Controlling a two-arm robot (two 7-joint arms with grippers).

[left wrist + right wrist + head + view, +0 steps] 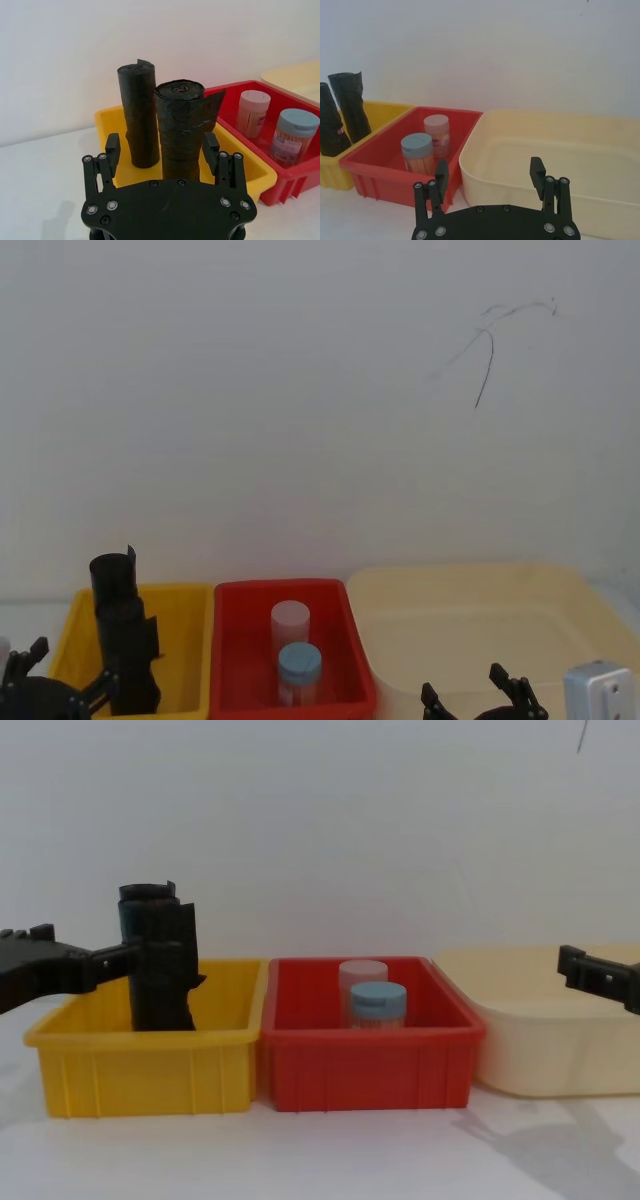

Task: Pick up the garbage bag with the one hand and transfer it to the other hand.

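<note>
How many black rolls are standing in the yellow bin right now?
2. Both stand in the yellow bin: the garbage bag, the wider roll, nearest the open left gripper, and the slimmer roll just behind it. None looks hidden.

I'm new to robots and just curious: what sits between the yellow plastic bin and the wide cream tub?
A red plastic bin holding a pink-capped jar and a blue-capped jar; the chest view shows it best.
</note>
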